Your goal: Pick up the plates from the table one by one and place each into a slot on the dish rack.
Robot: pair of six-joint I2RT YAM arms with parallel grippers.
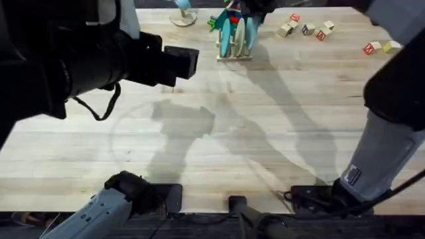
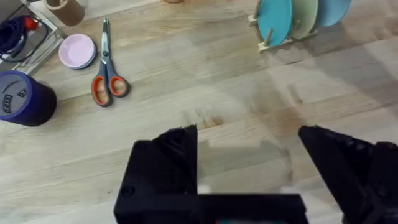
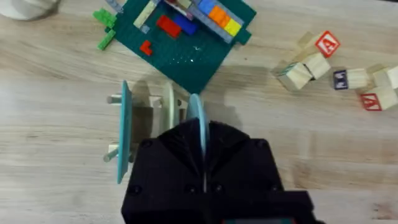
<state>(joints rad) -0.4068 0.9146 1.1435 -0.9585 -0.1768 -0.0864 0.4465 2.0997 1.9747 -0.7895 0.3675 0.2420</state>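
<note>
Wide bare bench (image 1: pixel 265 133) lies before the dish rack (image 1: pixel 234 56); green toy block (image 3: pixel 186 37) crowds just behind it, lettered blocks (image 1: pixel 305 28) beside.

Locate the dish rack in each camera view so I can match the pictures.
Overhead: dish rack at top centre, plates standing in it.
Left wrist: upper right, on the table beyond the open left gripper.
Right wrist: centre, just past the right gripper, which is shut on the light blue plate.
Shared landmark: the bright cyan plate.
</note>
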